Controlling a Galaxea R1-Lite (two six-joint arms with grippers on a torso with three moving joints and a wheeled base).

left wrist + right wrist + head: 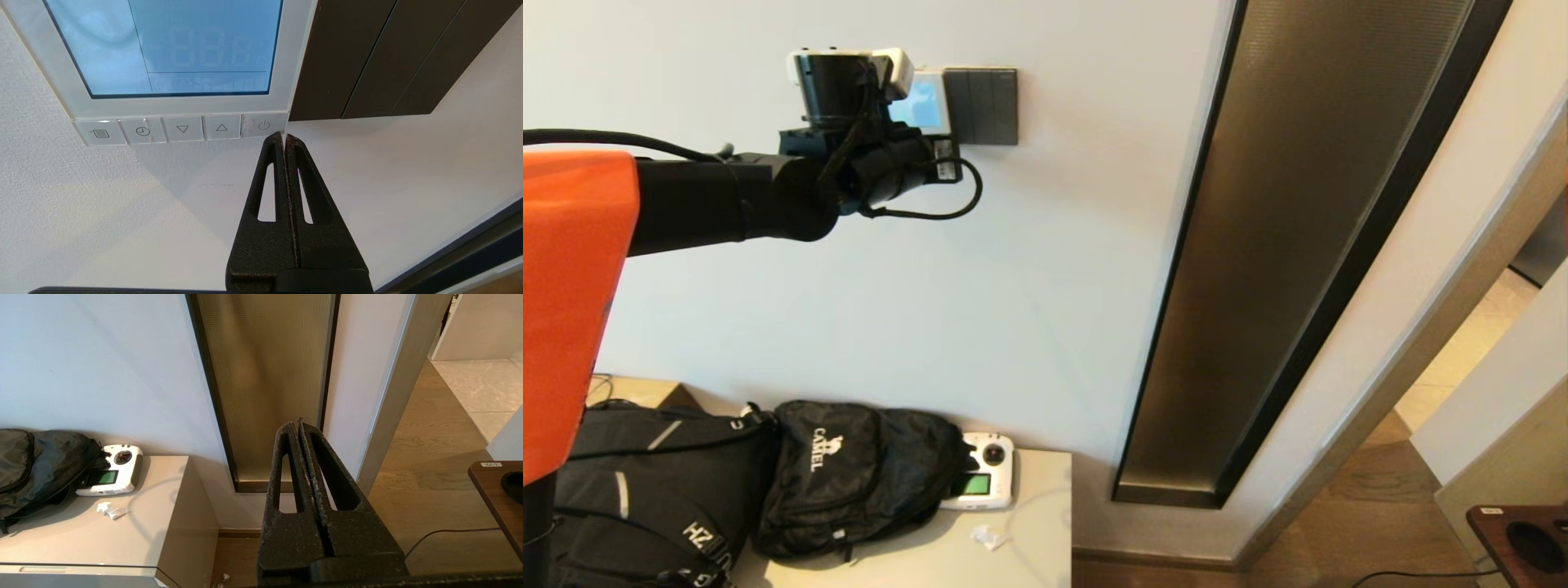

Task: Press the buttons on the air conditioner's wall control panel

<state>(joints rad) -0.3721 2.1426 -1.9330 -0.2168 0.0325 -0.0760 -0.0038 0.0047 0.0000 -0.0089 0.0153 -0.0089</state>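
1. The air conditioner's wall control panel (179, 108) is a white square unit fixed to the pale wall, its screen (163, 45) glowing light blue with faint digits.
2. The buttons (182, 129) run in a row along the panel's bottom edge: a menu mark, a clock, a down arrow, an up arrow and a power button (264, 125) at the end nearest the switch plate.
3. The left tool (284, 136) has its two black fingers pressed together, holding nothing.
4. In the left wrist view its tips sit just below the power button, at the panel's lower corner; whether they touch the button cannot be told.
5. A dark grey switch plate (380, 57) with three tall rockers is mounted just beside the panel, on the side of the power button.
6. In the head view the left arm (727, 196) reaches out from the robot's left up to the wall, and the wrist covers most of the panel (923, 102).
7. The right tool (300, 426) is well apart from the panel, low down and facing a tall ribbed bronze wall strip (265, 384); its fingers are also closed on nothing.
8. Below the panel, a beige cabinet surface (1029, 539) carries black backpacks (849, 474) and a white handheld remote (982, 482) with a green screen.
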